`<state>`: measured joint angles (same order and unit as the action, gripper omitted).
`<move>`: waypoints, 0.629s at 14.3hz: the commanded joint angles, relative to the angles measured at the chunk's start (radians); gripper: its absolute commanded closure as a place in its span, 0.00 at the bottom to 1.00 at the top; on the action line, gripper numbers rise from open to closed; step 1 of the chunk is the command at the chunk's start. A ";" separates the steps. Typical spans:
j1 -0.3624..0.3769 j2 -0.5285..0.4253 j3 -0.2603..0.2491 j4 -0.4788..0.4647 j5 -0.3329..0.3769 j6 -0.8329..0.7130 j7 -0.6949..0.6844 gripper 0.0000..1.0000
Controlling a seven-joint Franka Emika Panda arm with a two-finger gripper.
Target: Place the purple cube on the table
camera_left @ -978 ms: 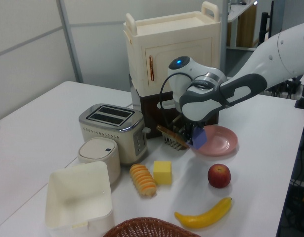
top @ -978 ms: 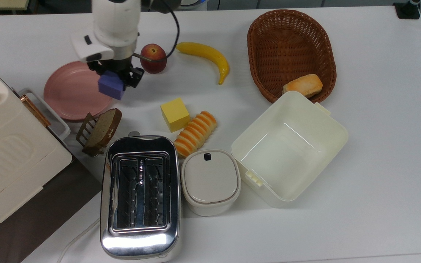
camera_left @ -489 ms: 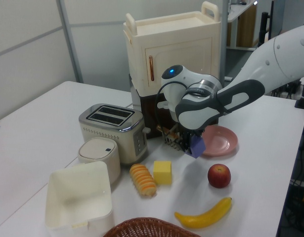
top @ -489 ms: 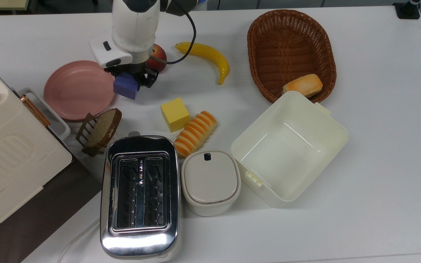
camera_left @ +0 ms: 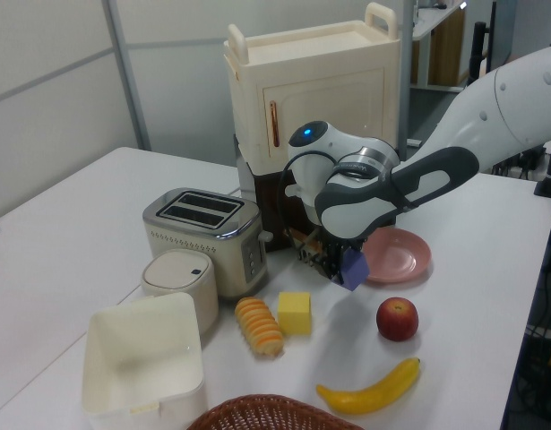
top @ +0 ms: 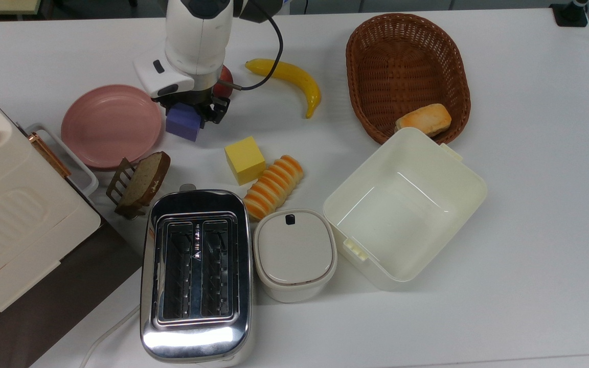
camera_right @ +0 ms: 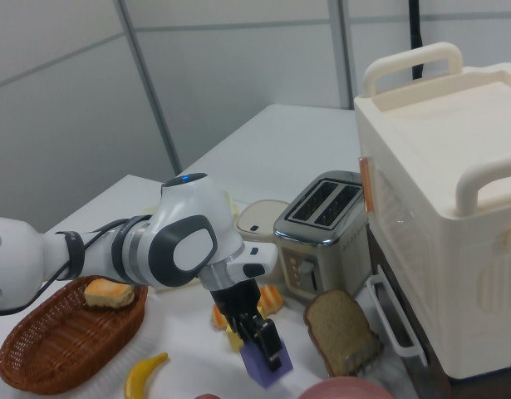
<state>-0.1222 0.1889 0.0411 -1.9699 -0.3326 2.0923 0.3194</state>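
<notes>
The gripper [top: 190,113] was opening around the purple cube [top: 184,124], which hung above the white counter [top: 529,204] just to the top view's right of the pink plate [top: 108,125]. A red apple [camera_left: 397,318] sat close behind the arm in the top view. The yellow cube [top: 244,159] lay apart toward the toaster [top: 195,273].

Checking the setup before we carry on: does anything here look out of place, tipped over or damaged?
Nothing looks spilled or damaged. The only unsettled thing is the purple cube, tilted in the opening claw above the table, beside the pink plate.
</notes>
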 commanded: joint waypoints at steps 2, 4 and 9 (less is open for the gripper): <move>0.009 -0.011 0.006 -0.006 -0.008 -0.008 0.026 0.00; 0.009 -0.011 0.011 -0.006 -0.008 -0.008 0.026 0.00; 0.009 -0.029 0.011 -0.001 -0.008 -0.017 0.026 0.00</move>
<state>-0.1220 0.1890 0.0511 -1.9679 -0.3326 2.0923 0.3224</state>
